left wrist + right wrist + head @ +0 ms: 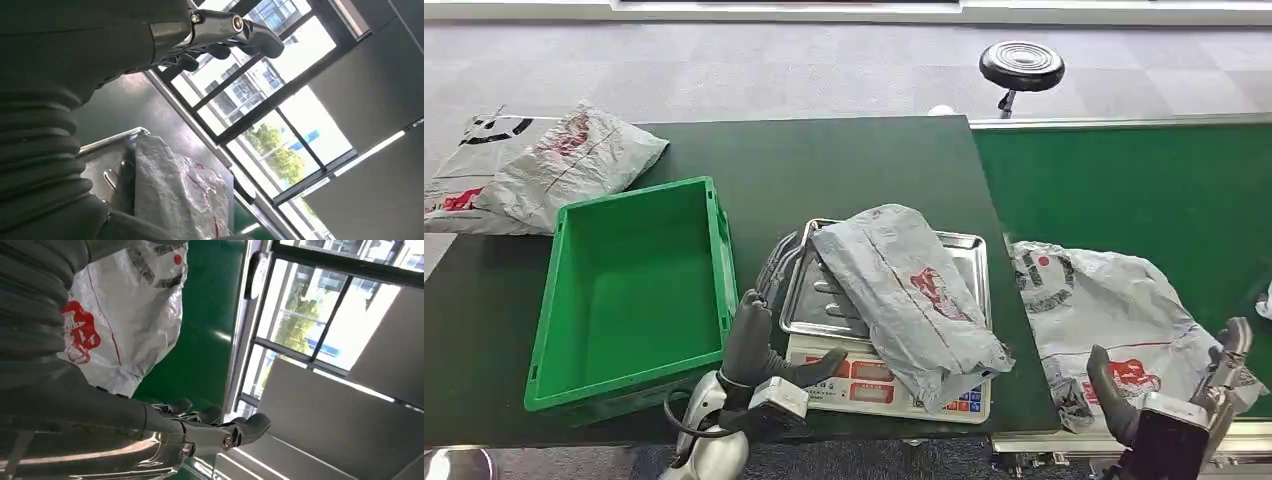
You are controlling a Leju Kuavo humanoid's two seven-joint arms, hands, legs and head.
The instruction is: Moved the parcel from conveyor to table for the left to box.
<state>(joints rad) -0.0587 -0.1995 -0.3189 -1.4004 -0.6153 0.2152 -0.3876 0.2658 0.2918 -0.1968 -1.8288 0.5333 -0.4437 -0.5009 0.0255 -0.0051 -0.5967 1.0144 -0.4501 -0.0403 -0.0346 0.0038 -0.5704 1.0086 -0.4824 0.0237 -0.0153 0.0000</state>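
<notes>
A grey parcel (pixel 911 295) with red print lies across the steel tray of the scale (pixel 824 300) on the dark table; the left wrist view shows it too (pixel 175 190). Another grey parcel (pixel 1109 320) lies on the green conveyor (pixel 1144 190) at the right, also seen in the right wrist view (pixel 130 315). My left hand (pixel 759 365) stands near the table's front edge between the green box (pixel 629 290) and the scale, fingers apart and empty. My right hand (pixel 1169 405) is raised at the near edge of the conveyor parcel, fingers spread, holding nothing.
The green box is empty. Two more grey parcels (pixel 544 170) lie at the table's far left corner. A black stool (pixel 1021 67) stands beyond the table. The scale's keypad (pixel 874 385) faces me.
</notes>
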